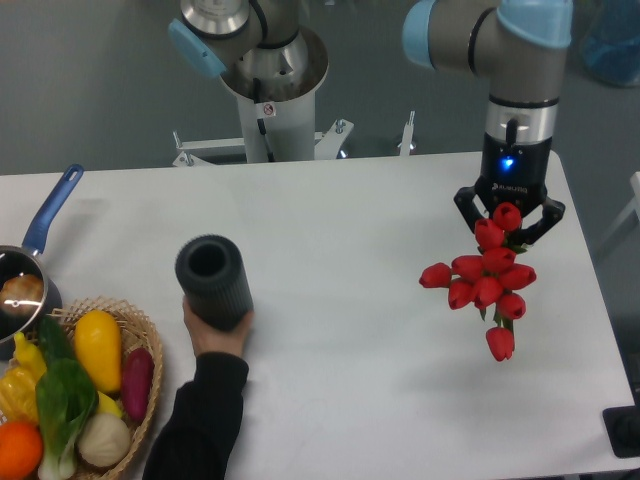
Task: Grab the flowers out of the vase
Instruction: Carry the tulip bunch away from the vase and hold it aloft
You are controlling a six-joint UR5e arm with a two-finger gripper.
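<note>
The flowers point(487, 279), a bunch of red tulip buds, hang in the air over the right part of the white table point(340, 220), out of the vase. My gripper point(508, 222) is shut on the bunch from above; the stems are mostly hidden behind the buds and fingers. The vase point(213, 281), dark grey and ribbed, stands empty at the left-centre of the table, far from the gripper. A person's hand point(215, 335) in a black sleeve holds the vase from the front.
A wicker basket point(140, 335) with colourful vegetables sits at the front left. A blue-handled metal saucepan point(22, 285) stands at the left edge. The robot's base pedestal point(270, 90) is behind the table. A dark object point(624, 430) sits at the front right corner.
</note>
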